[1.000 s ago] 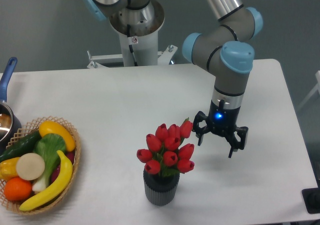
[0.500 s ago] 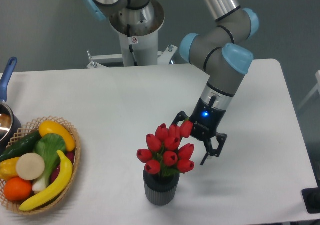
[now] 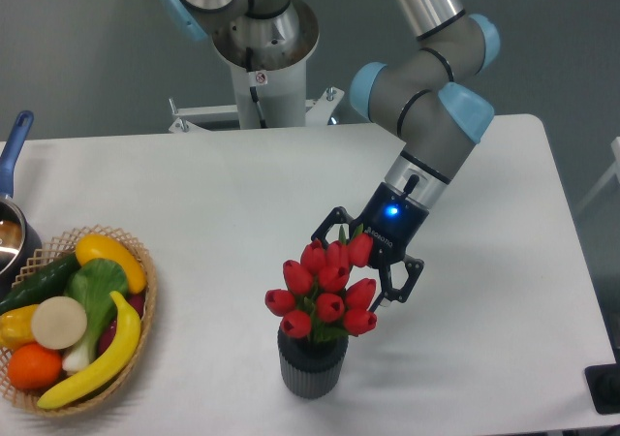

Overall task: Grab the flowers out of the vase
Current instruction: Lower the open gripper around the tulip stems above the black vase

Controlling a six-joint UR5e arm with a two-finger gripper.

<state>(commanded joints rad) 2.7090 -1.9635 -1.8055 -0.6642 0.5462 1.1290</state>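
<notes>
**A:** How much room do you have around the work?

**B:** You have bare white table (image 3: 223, 203) on most sides. The vase (image 3: 312, 360) stands near the front edge, so there is little table in front of it and a wide stretch behind it and to the right. The wicker basket (image 3: 145, 305) of fruit and vegetables sits well apart at the left front edge, with a pot (image 3: 12, 233) at the far left border, its blue handle pointing up. A dark object (image 3: 604, 388) shows at the lower right corner of the view, on the table.

**A:** Where are the flowers against your tool?

**B:** The flowers (image 3: 325, 289) stand upright in the vase, red buds bunched above its mouth. Your gripper (image 3: 366, 260) comes in tilted from the upper right, and its fingers are spread apart. One finger (image 3: 329, 225) shows just behind the top buds, and the other (image 3: 402, 279) just beside the right-hand buds. The upper right buds lie between them or right at them; you cannot tell whether anything touches. A blue light glows on the gripper body.

**A:** And the setting?

**B:** A plain white tabletop with rounded corners and a grey wall behind. The arm's base (image 3: 262, 48) is mounted at the far edge.
</notes>
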